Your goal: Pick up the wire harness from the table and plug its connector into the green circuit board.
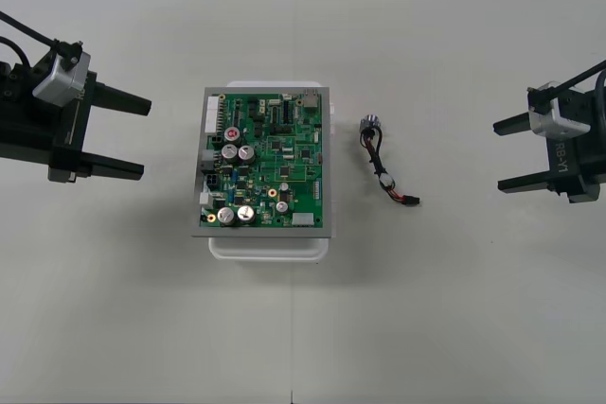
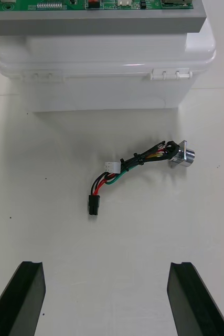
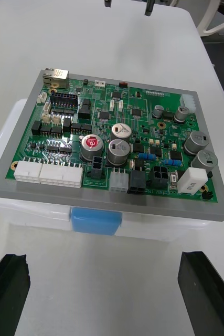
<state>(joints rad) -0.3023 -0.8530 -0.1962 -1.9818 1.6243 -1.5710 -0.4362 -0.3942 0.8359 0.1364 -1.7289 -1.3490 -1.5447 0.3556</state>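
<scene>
Near the left edge of the table, the left gripper hangs with its two black fingers wide apart and holds nothing. It points toward the green circuit board. The board sits on a white base in the middle of the table. Near the board's right side, not touching it, the wire harness lies flat on the table. Its round metal socket is toward the far edge and its small black plug is toward the front edge, free of the board. Near the right edge, the right gripper is spread open and empty, facing the harness and well apart from it.
</scene>
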